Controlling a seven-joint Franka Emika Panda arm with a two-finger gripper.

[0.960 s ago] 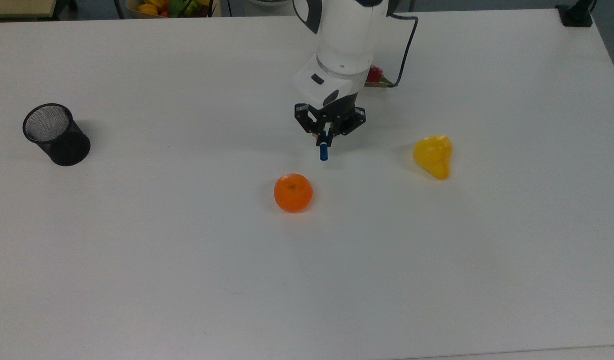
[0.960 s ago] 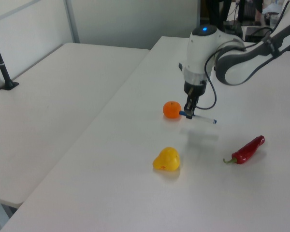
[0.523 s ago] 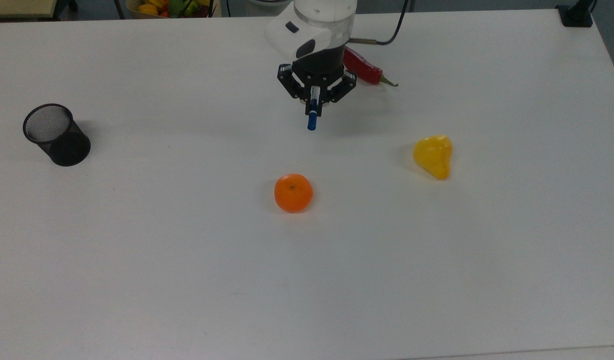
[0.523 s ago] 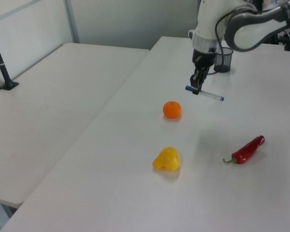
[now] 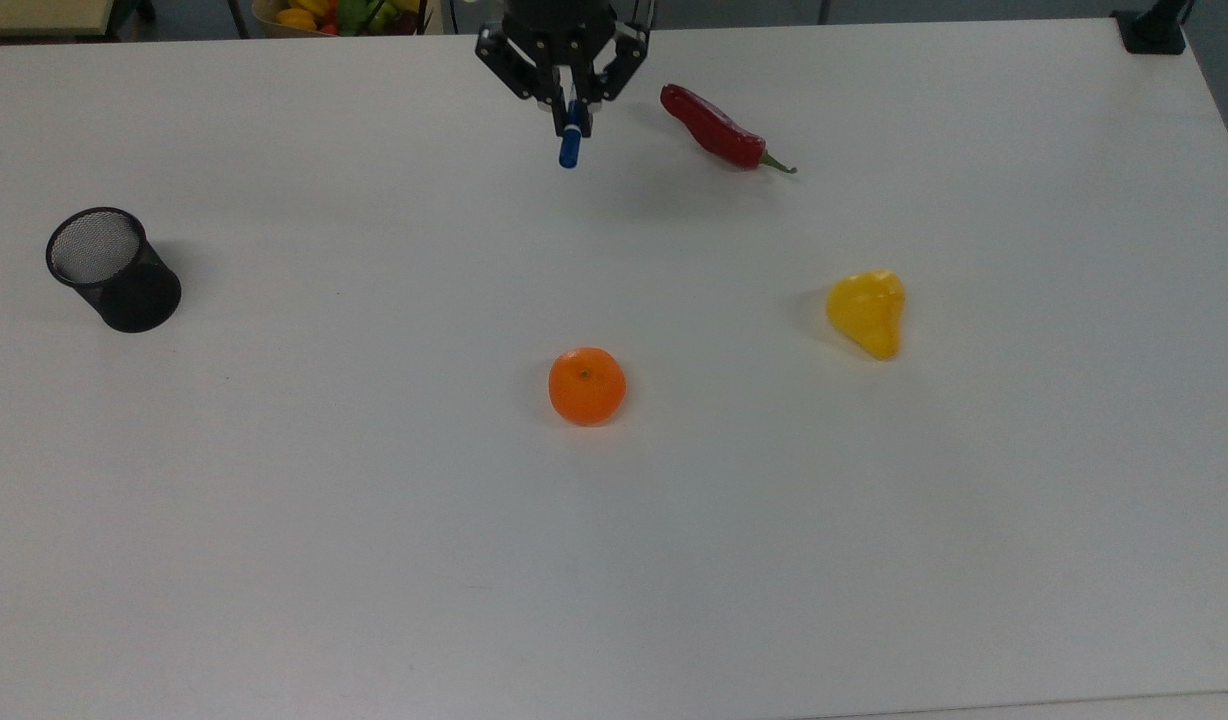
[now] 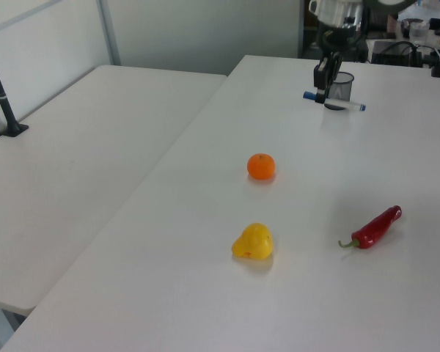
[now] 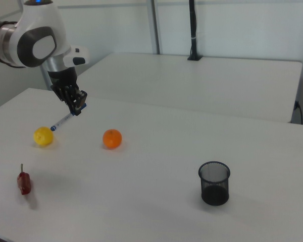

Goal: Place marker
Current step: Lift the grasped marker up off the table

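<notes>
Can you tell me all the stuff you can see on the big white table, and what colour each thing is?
marker: 1, white with blue cap, held in the air near the top view's upper edge
cup: 1, black mesh, standing at the top view's left
orange: 1, orange, middle of the table
pear: 1, yellow, at the top view's right
chilli: 1, red, lying to the top view's right of the marker
table: 1, white, under everything
fruit bowl: 1, mixed colours, beyond the table's far edge
gripper: 1, black, shut on the marker
arm: 1, white and grey
</notes>
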